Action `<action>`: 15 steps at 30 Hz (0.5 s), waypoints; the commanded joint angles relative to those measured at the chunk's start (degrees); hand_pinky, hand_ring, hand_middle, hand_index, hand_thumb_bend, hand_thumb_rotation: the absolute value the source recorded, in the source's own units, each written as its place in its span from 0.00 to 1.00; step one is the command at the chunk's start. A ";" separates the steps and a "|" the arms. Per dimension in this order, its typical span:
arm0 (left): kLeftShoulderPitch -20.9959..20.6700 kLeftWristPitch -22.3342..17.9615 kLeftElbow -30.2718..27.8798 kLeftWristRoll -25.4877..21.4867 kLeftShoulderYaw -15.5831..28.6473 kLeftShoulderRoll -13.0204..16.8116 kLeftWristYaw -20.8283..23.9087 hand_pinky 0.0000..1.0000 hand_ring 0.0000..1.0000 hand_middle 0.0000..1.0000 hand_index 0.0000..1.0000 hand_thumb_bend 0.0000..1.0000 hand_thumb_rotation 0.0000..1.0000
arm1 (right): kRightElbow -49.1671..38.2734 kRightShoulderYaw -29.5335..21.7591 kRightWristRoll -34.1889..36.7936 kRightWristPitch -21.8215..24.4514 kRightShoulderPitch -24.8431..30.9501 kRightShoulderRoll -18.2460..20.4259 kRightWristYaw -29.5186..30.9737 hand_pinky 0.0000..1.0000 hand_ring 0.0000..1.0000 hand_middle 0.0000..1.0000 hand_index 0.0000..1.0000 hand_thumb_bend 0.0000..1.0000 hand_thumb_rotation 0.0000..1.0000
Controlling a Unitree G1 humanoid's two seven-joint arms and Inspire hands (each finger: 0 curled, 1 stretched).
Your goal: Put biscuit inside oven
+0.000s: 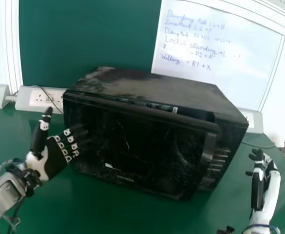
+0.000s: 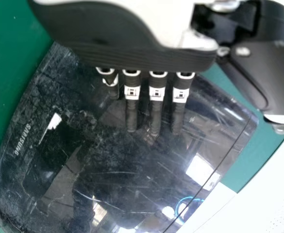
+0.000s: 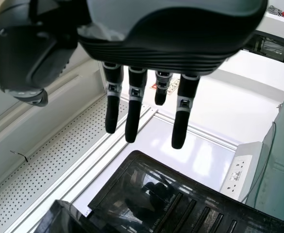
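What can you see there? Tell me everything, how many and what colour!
Oven: one, black, on the table
Door: one, black, on the oven's front
Table: one, green, under the oven
Whiteboard: one, white with writing, behind the oven
Green board: one, green, behind the oven
Socket panels: at least two, white, one each side of the oven
Cables: at least two, dark, one each side of the oven
Left hand: one, black and white, by the door's left part
Right hand: one, black and white, right of the oven
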 commanded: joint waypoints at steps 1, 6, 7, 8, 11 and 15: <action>-1.74 -0.41 1.25 1.31 -0.68 -1.18 -1.19 0.83 0.80 0.82 0.81 0.58 0.00 | -0.06 -0.28 0.63 0.01 -0.13 0.12 -0.03 0.51 0.61 0.67 0.70 0.75 0.33; -3.55 -0.46 3.51 3.68 -0.58 -3.68 -2.22 0.81 0.81 0.84 0.82 0.61 0.01 | 0.17 -0.31 1.46 -0.30 0.11 0.10 0.06 0.50 0.60 0.67 0.71 0.75 0.32; -3.93 -0.26 3.85 4.05 -0.51 -4.07 -2.09 0.81 0.81 0.84 0.82 0.62 0.01 | 0.23 -0.34 1.61 -0.42 0.14 0.07 0.08 0.50 0.61 0.67 0.71 0.76 0.32; -4.27 -0.13 4.07 4.54 -0.48 -4.42 -1.98 0.81 0.81 0.84 0.84 0.62 0.01 | 0.25 -0.34 1.69 -0.49 0.18 0.04 0.10 0.50 0.61 0.67 0.71 0.76 0.32; -5.33 -0.19 5.12 5.83 -0.58 -5.39 -2.07 0.81 0.82 0.86 0.87 0.63 0.01 | 0.14 -0.27 1.80 -0.26 0.27 0.08 0.17 0.51 0.62 0.68 0.71 0.76 0.32; -6.80 0.46 6.77 6.13 -0.12 -6.58 -1.65 0.82 0.85 0.87 0.90 0.66 0.01 | 0.11 -0.35 2.26 -0.19 0.39 0.02 0.26 0.52 0.62 0.68 0.71 0.76 0.32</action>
